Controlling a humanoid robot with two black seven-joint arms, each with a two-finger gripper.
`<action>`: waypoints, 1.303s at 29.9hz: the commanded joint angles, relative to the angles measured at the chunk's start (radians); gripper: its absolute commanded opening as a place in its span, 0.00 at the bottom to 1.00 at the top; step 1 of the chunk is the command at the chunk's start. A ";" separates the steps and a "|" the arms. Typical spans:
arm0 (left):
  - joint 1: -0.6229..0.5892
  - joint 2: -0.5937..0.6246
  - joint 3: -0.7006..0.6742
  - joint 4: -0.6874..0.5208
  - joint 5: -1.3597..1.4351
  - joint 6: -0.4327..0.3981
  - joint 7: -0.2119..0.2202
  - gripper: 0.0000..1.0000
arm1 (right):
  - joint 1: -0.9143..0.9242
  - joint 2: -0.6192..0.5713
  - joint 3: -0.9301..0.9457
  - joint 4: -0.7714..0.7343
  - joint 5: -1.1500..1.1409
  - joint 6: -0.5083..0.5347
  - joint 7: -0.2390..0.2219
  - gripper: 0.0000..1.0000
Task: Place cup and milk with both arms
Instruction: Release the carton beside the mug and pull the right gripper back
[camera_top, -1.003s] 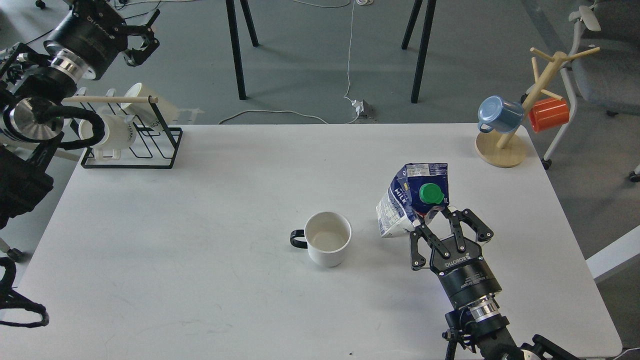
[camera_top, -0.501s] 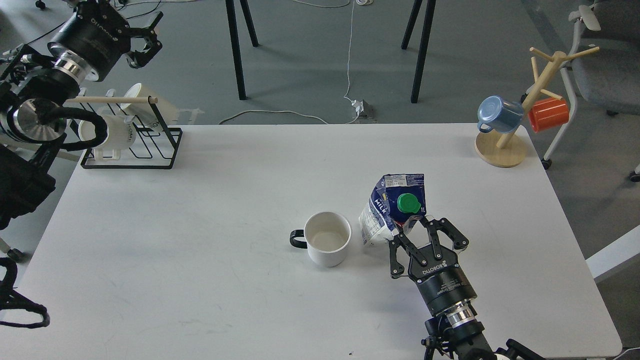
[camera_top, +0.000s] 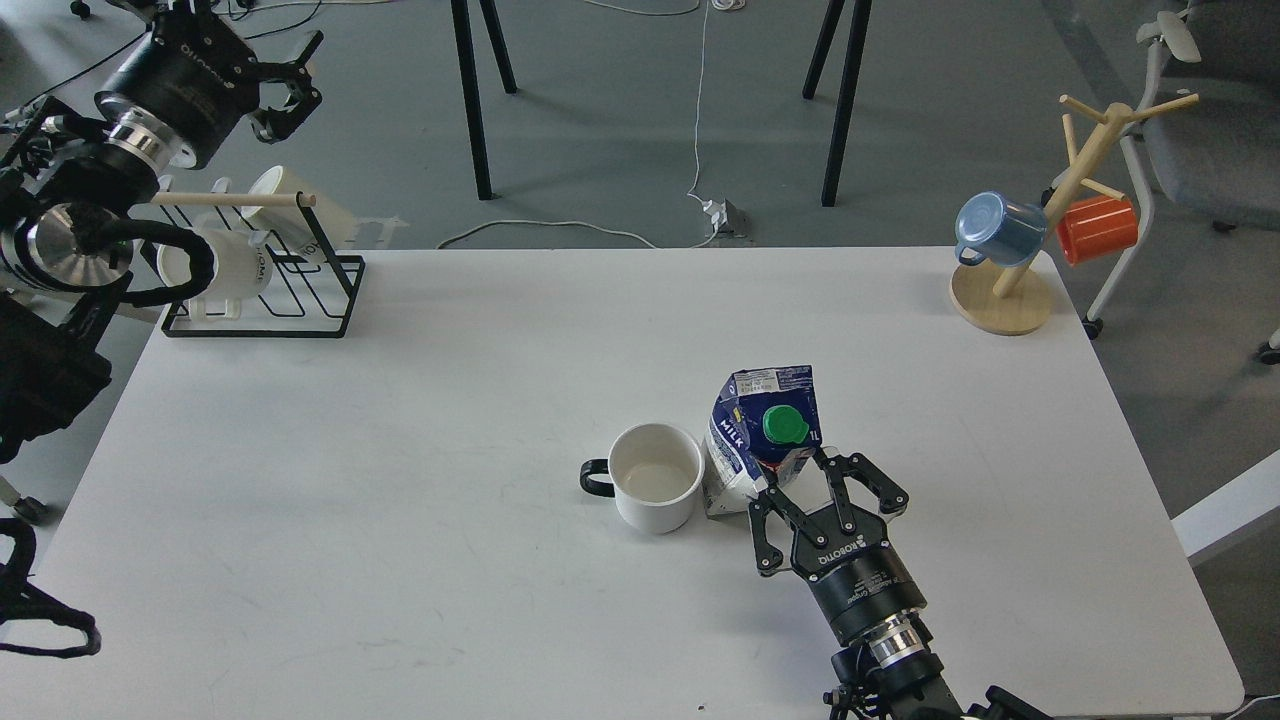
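Note:
The milk (camera_top: 757, 432), a dark blue and white carton with a green cap, stands tilted on the white table (camera_top: 400, 420), close against the right side of the cup. The cup (camera_top: 654, 487) is a white mug with a black handle pointing left, upright and empty-looking, in the middle front of the table. My right gripper (camera_top: 800, 472) comes in from the bottom right and is opening at the lower part of the milk. My left gripper (camera_top: 285, 90) is raised at the top left, beyond the table's far edge, open and empty.
A black wire rack (camera_top: 300, 300) with cream lettered mugs (camera_top: 230, 270) stands at the back left corner. A wooden mug tree (camera_top: 1010, 290) with a blue cup (camera_top: 995, 228) and an orange cup (camera_top: 1097, 228) stands at the back right. A chair is off the right edge.
My right gripper has carried the milk leftward and toward the front, from well right of the cup to right beside it. The left arm shifted only slightly.

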 joint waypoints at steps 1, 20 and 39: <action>0.001 0.000 0.000 0.000 0.001 0.000 -0.002 0.99 | 0.000 -0.003 0.000 -0.009 0.002 0.000 0.000 0.80; 0.003 0.003 0.000 0.000 -0.001 -0.002 -0.005 0.99 | -0.083 -0.130 0.000 0.063 -0.002 0.000 0.003 0.97; 0.009 -0.019 -0.051 0.003 -0.017 -0.015 -0.011 0.99 | 0.095 -0.735 0.344 0.058 -0.043 0.000 0.009 0.97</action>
